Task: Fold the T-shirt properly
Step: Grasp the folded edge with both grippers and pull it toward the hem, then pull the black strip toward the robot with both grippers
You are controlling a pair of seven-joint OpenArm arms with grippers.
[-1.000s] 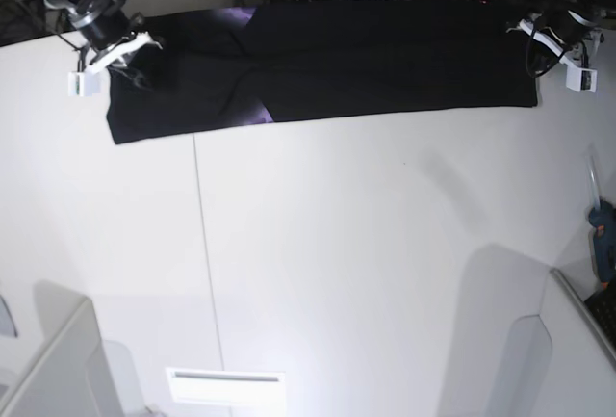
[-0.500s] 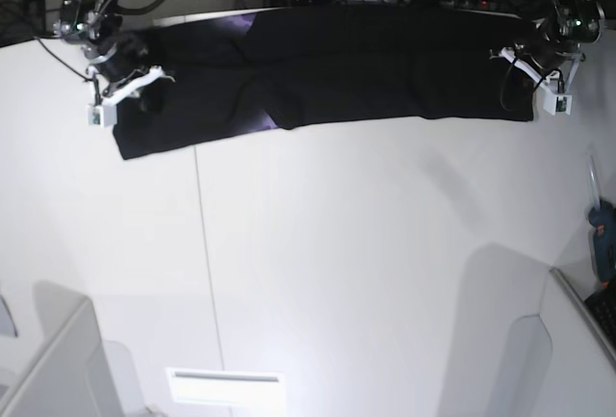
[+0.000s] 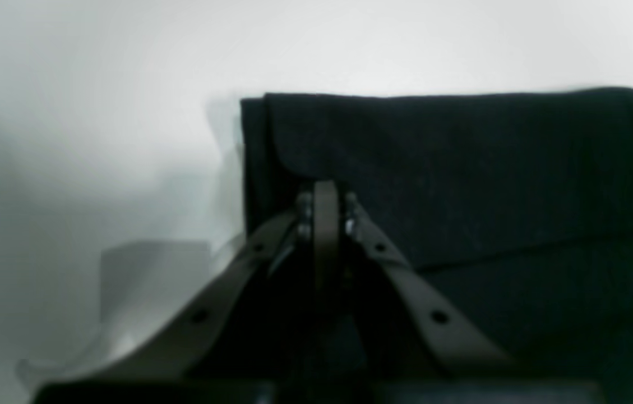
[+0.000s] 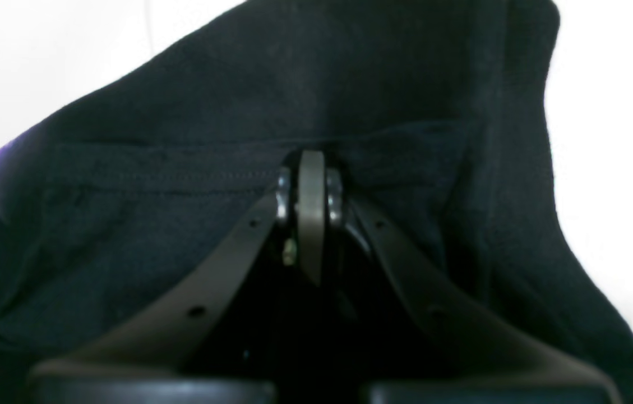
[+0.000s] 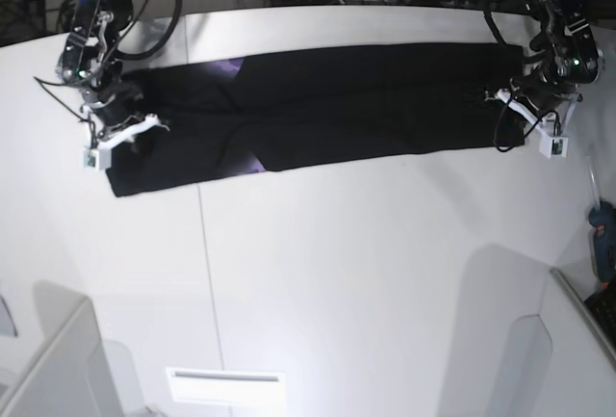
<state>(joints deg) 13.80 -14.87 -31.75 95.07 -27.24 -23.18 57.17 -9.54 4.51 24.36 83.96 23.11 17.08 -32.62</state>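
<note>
You have the T-shirt (image 5: pixel 327 104) stretched across the table's (image 5: pixel 366 273) far side, the right gripper (image 5: pixel 123 131) and left gripper (image 5: pixel 527 107) at its two ends.

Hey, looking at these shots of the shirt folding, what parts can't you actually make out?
- T-shirt print: base view, folded under; only slivers of purple show.
- Left end effector grip: left wrist view, blurred, cloth black against dark fingers.
- Right end effector tips: right wrist view, buried in folds.
- Blue tool: base view, cut by the right edge.

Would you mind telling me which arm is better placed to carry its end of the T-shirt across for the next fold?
Neither clearly: the left gripper and right gripper each grip one end of the T-shirt.
</note>
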